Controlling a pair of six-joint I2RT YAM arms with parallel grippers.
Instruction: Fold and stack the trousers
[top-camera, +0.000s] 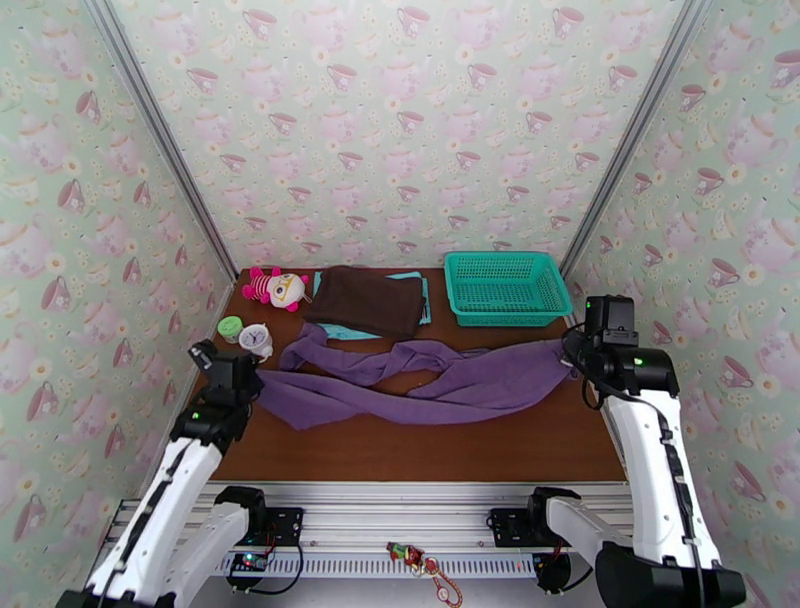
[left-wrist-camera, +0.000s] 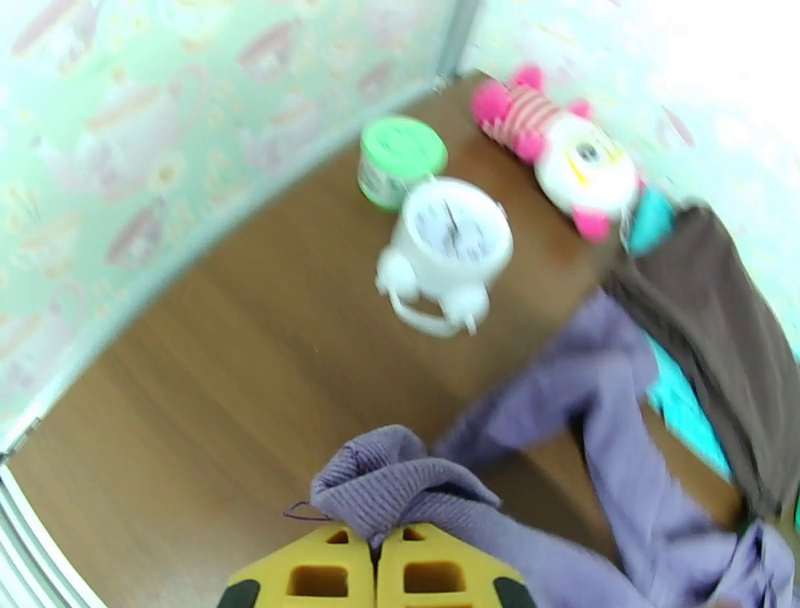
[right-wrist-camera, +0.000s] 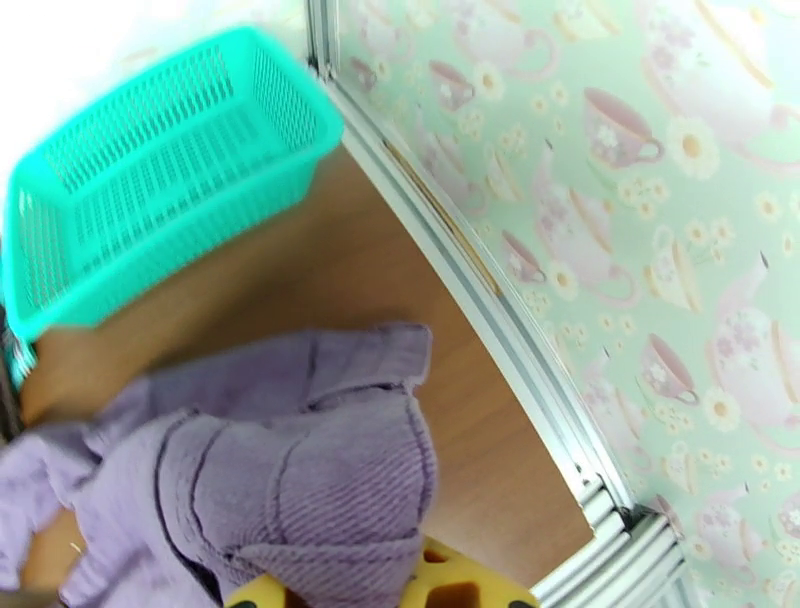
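I have the left gripper (left-wrist-camera: 378, 552) and right gripper (right-wrist-camera: 418, 588) each clenched on 1 end of the trousers (top-camera: 440, 390), which sprawl across the tabletop (top-camera: 420, 450). I judge these thin pinches could slip, and dragging could topple the clock (left-wrist-camera: 450, 235).

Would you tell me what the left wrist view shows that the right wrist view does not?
Left wrist, not right wrist: white alarm clock, green-lidded tub, pink plush toy, dark brown garment. Right wrist, not left: teal basket. Both: purple trousers on the table, pinched by the shut left gripper in one and the shut right gripper in the other.
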